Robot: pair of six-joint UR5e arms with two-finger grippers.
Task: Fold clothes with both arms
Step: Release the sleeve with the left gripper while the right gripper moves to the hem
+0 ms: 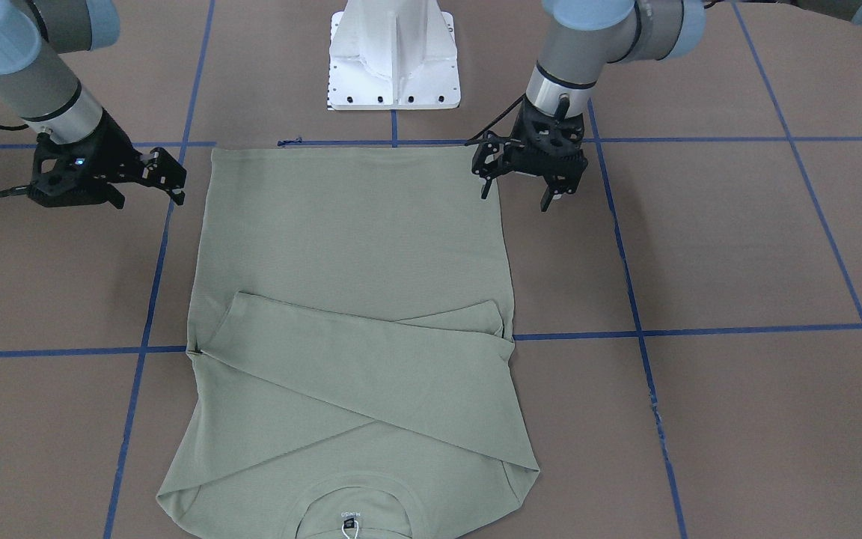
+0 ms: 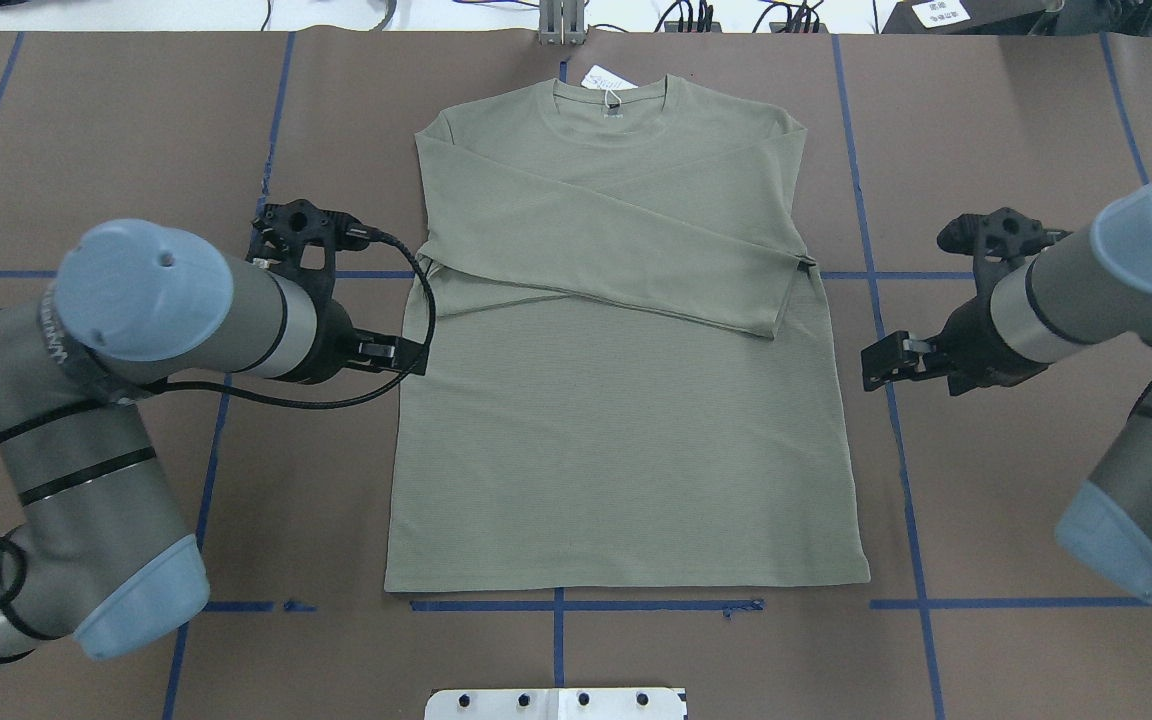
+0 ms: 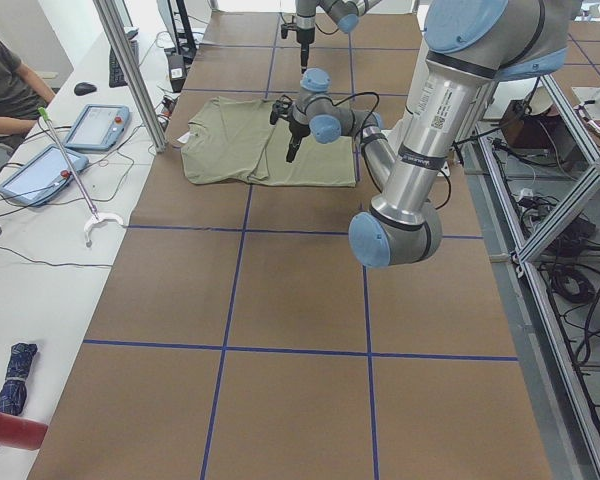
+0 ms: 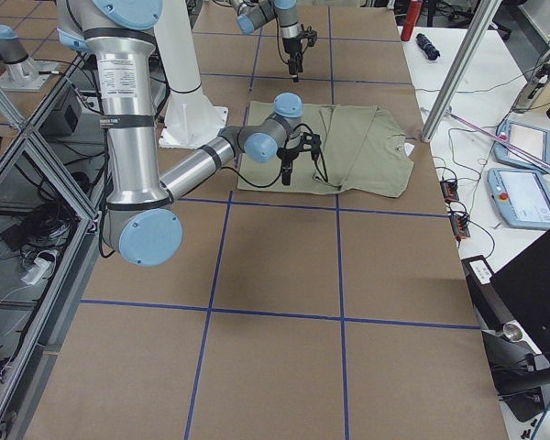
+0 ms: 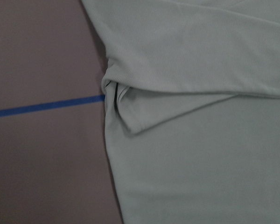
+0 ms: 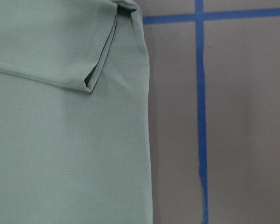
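- Two claws hover with fingers spread, holding nothing: the left claw (image 1: pixel 517 187) just beside the shirt's left side edge, the right claw (image 1: pixel 148 187) a little clear of the right one.
- Between them the shirt (image 2: pixel 626 440) lies flat on the middle of the table (image 2: pixel 986 500) (sleeves crossed over the chest). Its long axis runs from the hem at the robot's edge to the collar at the far edge.
- Each side edge probably suits its own arm; the left is nearer.
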